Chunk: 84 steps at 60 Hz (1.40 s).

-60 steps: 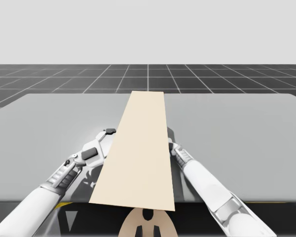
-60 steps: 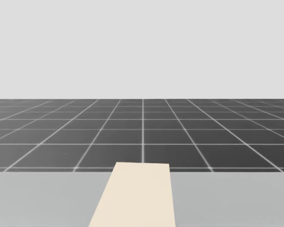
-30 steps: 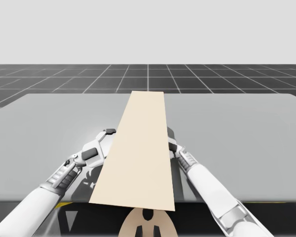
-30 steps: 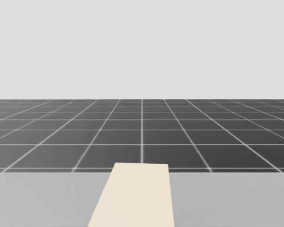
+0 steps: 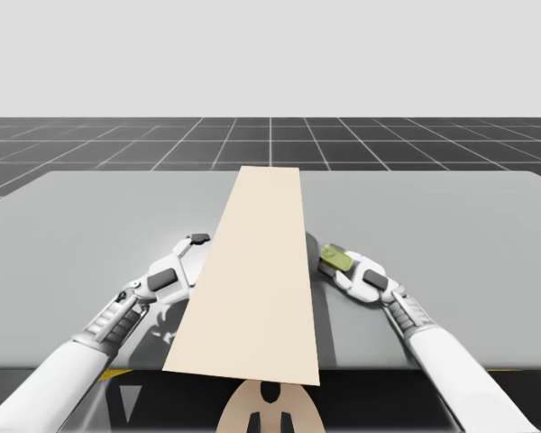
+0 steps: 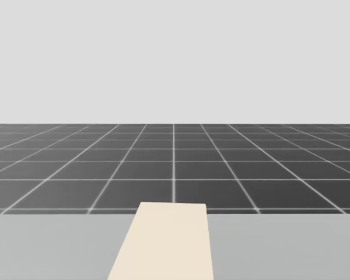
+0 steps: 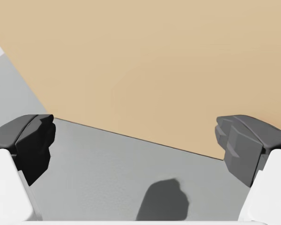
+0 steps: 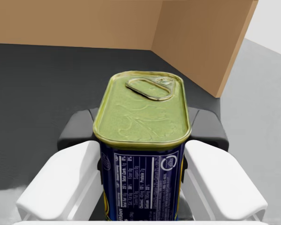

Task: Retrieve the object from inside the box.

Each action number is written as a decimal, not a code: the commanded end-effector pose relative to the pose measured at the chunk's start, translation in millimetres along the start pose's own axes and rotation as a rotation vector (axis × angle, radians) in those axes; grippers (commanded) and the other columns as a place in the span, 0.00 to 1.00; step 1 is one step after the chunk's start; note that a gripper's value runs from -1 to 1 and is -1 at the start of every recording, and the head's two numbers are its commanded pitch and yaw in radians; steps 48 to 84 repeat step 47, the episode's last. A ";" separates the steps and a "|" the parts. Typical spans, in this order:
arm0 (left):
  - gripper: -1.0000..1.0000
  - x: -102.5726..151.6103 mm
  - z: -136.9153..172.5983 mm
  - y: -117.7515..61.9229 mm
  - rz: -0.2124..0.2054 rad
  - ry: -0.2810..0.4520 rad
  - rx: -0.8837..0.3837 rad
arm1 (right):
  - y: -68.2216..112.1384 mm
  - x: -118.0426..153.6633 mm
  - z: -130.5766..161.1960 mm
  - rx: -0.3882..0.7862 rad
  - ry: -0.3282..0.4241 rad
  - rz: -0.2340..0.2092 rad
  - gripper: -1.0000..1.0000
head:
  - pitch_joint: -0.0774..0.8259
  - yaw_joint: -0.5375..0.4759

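Your right gripper (image 8: 143, 140) pinches a blue rectangular metal can with a green lid (image 8: 141, 110) beside the tan cardboard box (image 5: 257, 271); your left gripper (image 7: 145, 145) is spread wide.

Tan box (image 5: 252, 271): top face is hiding the interior in high view; near end is running off head view at 6 o'clock. Blue can (image 8: 141, 110) in right gripper (image 8: 143, 133): base is running out of view.
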 end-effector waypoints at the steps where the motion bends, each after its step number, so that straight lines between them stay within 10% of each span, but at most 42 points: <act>1: 0.00 -1.9 -0.5 -1.1 0.013 -0.006 -0.001 | -30.1 2.1 54.1 -0.087 -0.153 0.016 1.00 | 0.12 0.53; 32: 0.00 -3.2 1.0 1.4 0.014 -0.006 0.006 | -115.1 134.7 75.4 -0.385 -0.351 0.284 1.00 | 0.12 0.52; 47: 0.00 -3.4 1.0 0.9 0.012 -0.008 0.008 | -113.4 221.1 37.0 -0.382 -0.447 0.446 1.00 | 0.12 0.53; 84: 0.00 -3.4 1.0 0.9 0.012 -0.008 0.008 | -113.4 221.1 37.0 -0.382 -0.447 0.446 1.00 | 0.12 0.53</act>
